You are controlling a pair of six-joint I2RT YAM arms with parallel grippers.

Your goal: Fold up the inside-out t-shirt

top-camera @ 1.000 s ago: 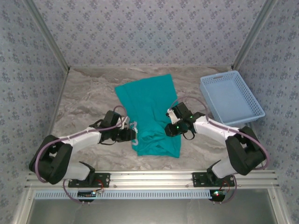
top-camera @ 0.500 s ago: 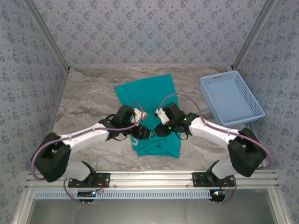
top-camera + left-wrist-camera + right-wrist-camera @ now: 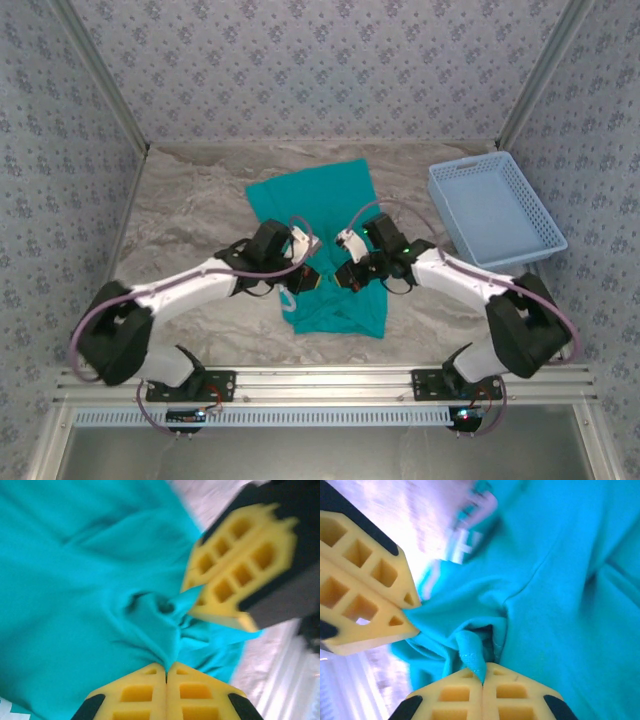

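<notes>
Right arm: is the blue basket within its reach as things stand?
Probably yes, though not freely: nothing stands between it and the basket, but the right fingers are shut on a pinch of the t-shirt, so the cloth would drag along.

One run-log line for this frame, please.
left gripper: shut on t-shirt | right gripper: shut on t-shirt | pinches: close together, shirt's near half | t-shirt: lying on table

Lab rig, patterned-cloth walls (image 3: 300,60), aluminium frame (image 3: 330,381)
</notes>
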